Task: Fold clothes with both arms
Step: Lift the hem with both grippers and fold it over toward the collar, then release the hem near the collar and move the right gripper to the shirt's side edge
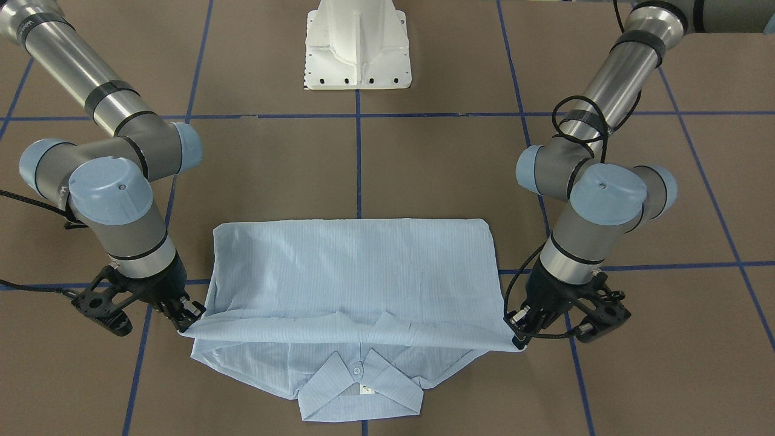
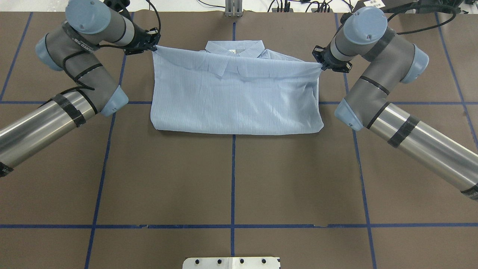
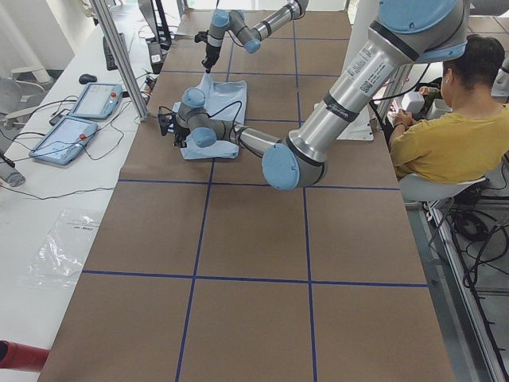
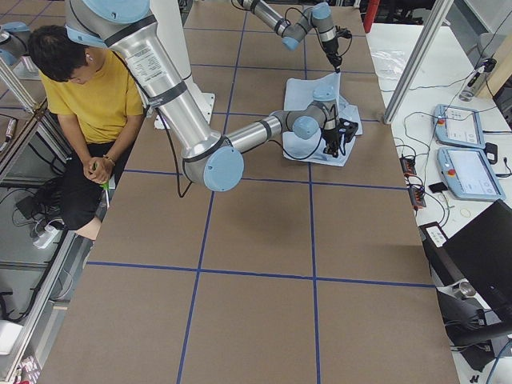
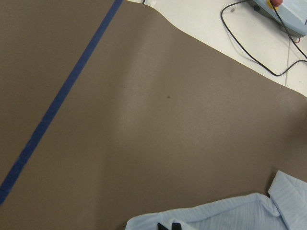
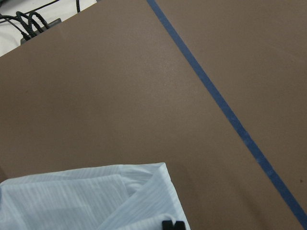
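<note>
a light blue shirt (image 1: 357, 266) with thin stripes lies in the middle of the brown table (image 1: 436, 157), away from the white base (image 1: 357, 48). it is doubled over on itself. the fold is on the robot's side and lies flat. the other edge of the top layer is pulled tight in a line between the two grippers, a bit above the layer under it. the collar (image 1: 362, 390) sticks out past that tight edge, with a white button (image 1: 357, 367) in its middle.

the left gripper (image 1: 519, 339) pinches one corner of the tight edge, its fingers closed on the cloth. the right gripper (image 1: 183, 324) pinches the other corner the same way. both grippers are low, near the table, one on each side of the shirt. the left arm (image 1: 605, 200) and the right arm (image 1: 112, 200) bend down to them.

in the left wrist view a little black fingertip (image 5: 164, 225) shows at the bottom with blue cloth around it. blue tape lines (image 2: 233, 179) cross the table. in the side views a person (image 3: 449, 147) in a yellow top sits next to the table, near the robot.
</note>
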`<state>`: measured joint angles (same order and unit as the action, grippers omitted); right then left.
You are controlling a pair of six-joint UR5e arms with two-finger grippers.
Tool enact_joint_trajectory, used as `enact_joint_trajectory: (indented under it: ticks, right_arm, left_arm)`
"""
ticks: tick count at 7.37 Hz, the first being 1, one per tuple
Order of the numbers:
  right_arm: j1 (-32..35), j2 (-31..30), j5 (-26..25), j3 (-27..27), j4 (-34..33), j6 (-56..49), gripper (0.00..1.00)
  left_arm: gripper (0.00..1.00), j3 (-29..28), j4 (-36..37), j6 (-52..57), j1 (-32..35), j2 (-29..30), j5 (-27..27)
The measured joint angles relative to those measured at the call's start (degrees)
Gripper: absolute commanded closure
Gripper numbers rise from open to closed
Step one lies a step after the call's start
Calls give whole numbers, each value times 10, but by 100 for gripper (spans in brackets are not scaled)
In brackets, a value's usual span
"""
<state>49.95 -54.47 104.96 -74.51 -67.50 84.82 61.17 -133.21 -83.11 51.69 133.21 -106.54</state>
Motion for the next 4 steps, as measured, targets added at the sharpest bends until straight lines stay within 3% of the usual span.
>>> enact_joint_trajectory:
  ticks: [1,2,3,4]
  right_arm:
    - [0,4,0,9,2,0,90]
    - [0,6,0,13,3,0,33]
    - [-1,8,0,14,3,0,0]
    - [-2,11,0,14,3,0,0]
  left_arm:
    - [74,-28,-4,0,-1,18,5]
    - [56,-45,-6,0,-2,29,6]
    - [55,-53,-10,1,-3,33,7]
    - [52,-55,-20,0,-3,30,7]
